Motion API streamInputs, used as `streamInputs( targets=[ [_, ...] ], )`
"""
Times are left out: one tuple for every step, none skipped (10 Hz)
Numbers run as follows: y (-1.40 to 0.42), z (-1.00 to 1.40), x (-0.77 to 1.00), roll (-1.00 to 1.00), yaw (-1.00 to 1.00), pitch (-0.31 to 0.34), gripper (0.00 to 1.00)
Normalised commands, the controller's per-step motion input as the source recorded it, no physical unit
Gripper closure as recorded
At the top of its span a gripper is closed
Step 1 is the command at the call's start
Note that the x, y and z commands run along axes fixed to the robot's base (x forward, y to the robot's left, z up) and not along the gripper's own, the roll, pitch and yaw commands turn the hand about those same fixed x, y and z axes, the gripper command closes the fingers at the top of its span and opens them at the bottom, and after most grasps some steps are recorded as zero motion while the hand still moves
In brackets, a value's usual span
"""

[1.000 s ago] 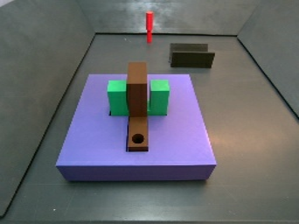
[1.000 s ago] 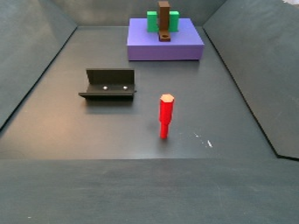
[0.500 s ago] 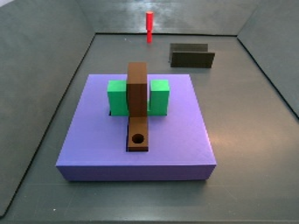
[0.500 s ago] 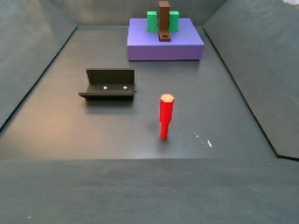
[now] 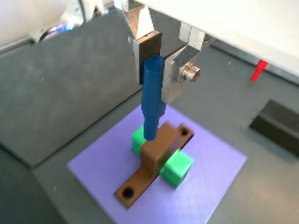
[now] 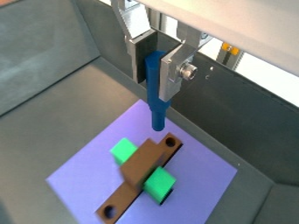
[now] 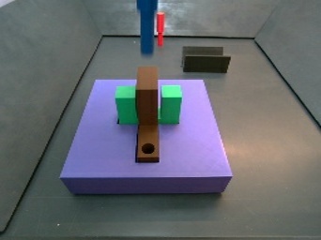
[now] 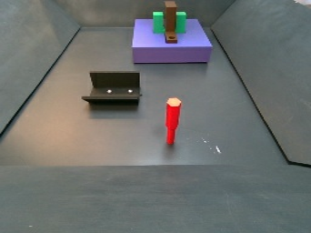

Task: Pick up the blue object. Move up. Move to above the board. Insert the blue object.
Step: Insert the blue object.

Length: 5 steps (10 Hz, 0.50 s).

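Since half a second ago, the blue object has come into a side view at the top edge, hanging upright in front of the red peg, where nothing blue showed before.

In both wrist views the hand is clamped on the upper end of the blue object, its silver fingers pressing either side, and the stick points straight down. It hangs well above the board, which lies between the green blocks on the purple slab.

Judging from this, the carry to above the board is the step in hand. In a wrist view the stick's lower tip sits near the hole end of the board but not clearly over the hole, and the angle makes true alignment hard to tell. To do it well, the hand should keep its height, slide sideways until the tip is centred over the hole, keep the stick vertical, and only then descend slowly.

Away on the counter, the fixture stands clear of this path.
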Motion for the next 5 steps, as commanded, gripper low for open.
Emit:
streamInputs(
  targets=[
    [-0.71, -0.51, 0.0, 0.12, 0.17, -0.064, 1.0],
    [-0.48, -0.59, -0.01, 0.18, 0.19, -0.056, 1.0],
    [-0.39, -0.53, -0.04, 0.25, 0.23, -0.049, 1.0],
    [-0.27, -0.48, -0.12, 0.25, 0.24, 0.0, 1.0],
    [-0.17, -0.41, -0.06, 0.2, 0.11, -0.057, 1.0]
  ],
)
